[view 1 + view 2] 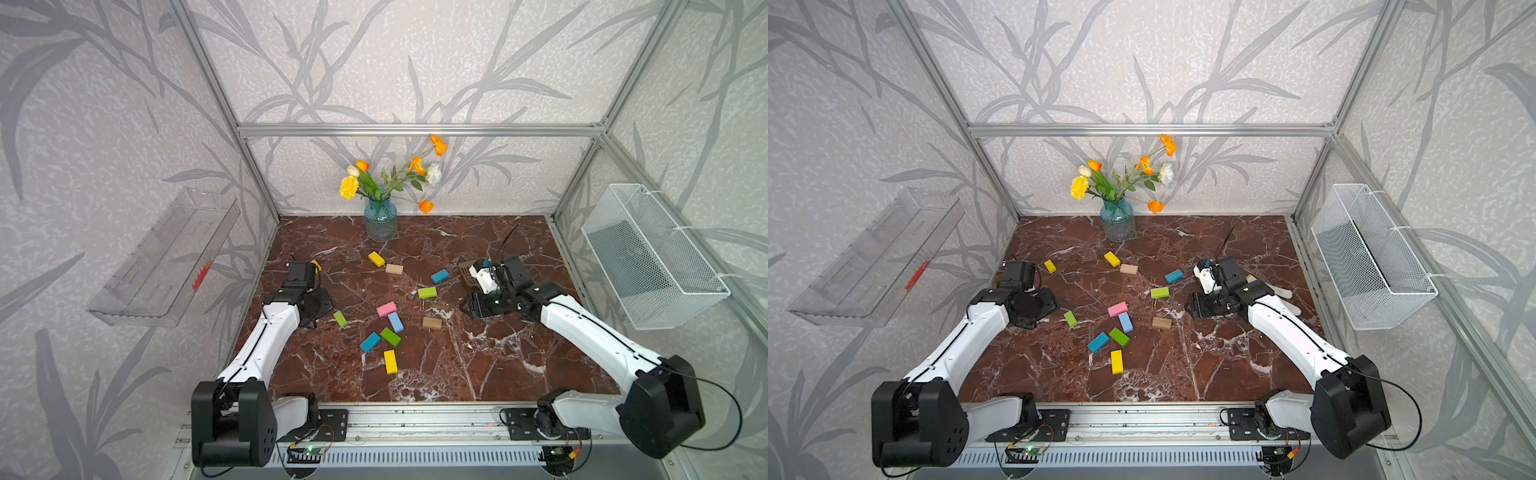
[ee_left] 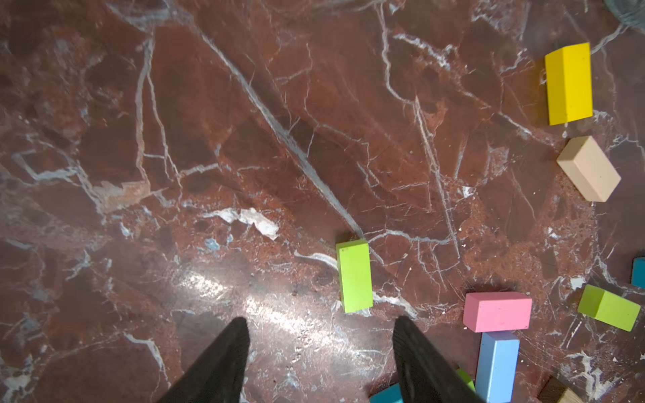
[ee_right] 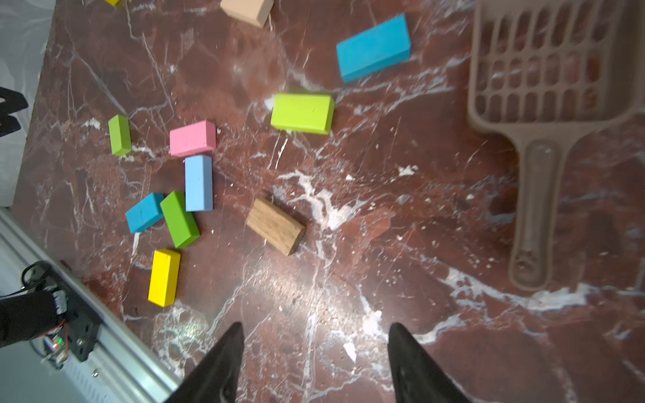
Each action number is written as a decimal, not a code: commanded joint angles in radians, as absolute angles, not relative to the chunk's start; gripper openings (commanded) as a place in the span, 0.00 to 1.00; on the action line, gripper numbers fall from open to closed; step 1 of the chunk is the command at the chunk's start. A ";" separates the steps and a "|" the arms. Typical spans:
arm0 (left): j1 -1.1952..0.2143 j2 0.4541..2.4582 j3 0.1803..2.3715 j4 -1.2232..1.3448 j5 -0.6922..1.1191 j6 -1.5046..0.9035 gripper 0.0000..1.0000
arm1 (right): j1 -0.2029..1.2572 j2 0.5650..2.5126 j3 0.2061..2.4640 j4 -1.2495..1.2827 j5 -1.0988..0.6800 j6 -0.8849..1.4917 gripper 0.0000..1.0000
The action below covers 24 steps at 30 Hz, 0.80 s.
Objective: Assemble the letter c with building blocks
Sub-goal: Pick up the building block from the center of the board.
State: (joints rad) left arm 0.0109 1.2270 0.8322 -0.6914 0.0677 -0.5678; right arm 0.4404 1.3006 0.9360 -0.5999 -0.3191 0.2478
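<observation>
Building blocks (image 1: 386,309) are lying scattered flat across the middle of the marble table (image 1: 498,374) in both top views, and no letter is taking shape yet. The left gripper (image 2: 321,319) is hovering with its black fingers (image 2: 223,363) spread apart and nothing between them. The left wrist view is showing a lime block (image 2: 354,275) just ahead of that gap. The right gripper (image 3: 314,325) is gaping too, empty over bare marble, with a dark wooden block (image 3: 275,226) lying nearest.

Only the right wrist view is giving us most of the brown slotted scoop (image 3: 537,87). In a top view just its corner (image 1: 466,272) is peeking out behind the right wrist, at centre right of the frame. A small yellow block (image 1: 1049,266) is sitting in the clear at centre left in a top view. In a top view that same yellow block (image 1: 316,266) is hiding half behind the left wrist camera.
</observation>
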 commanded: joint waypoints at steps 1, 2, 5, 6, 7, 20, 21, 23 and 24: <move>-0.002 1.249 0.855 -0.752 0.116 -0.586 0.62 | 0.468 1.330 0.992 -0.686 -0.390 0.278 0.61; -0.010 1.257 0.855 -0.749 0.121 -0.580 0.61 | 0.476 1.340 1.002 -0.695 -0.397 0.278 0.61; -0.034 1.285 0.858 -0.728 0.144 -0.556 0.57 | 0.501 1.360 1.024 -0.706 -0.399 0.278 0.61; -0.044 1.300 0.860 -0.721 0.155 -0.552 0.57 | 0.509 1.365 1.029 -0.706 -0.401 0.278 0.61; -0.051 1.316 0.865 -0.720 0.160 -0.551 0.57 | 0.515 1.369 1.031 -0.706 -0.402 0.278 0.61; -0.123 1.530 0.988 -0.772 0.084 -0.523 0.57 | 0.528 1.350 1.025 -0.699 -0.397 0.295 0.62; -0.124 1.543 0.999 -0.782 0.077 -0.522 0.57 | 0.528 1.350 1.025 -0.699 -0.396 0.295 0.62; -0.126 1.560 1.010 -0.792 0.071 -0.522 0.56 | 0.528 1.351 1.022 -0.696 -0.396 0.296 0.63; -0.127 1.568 1.013 -0.794 0.069 -0.522 0.56 | 0.529 1.352 1.019 -0.694 -0.396 0.298 0.63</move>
State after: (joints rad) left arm -0.1234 1.5528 0.9855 -0.7444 0.1024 -0.5373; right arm 0.5247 1.3663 1.0134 -0.6819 -0.3943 0.2924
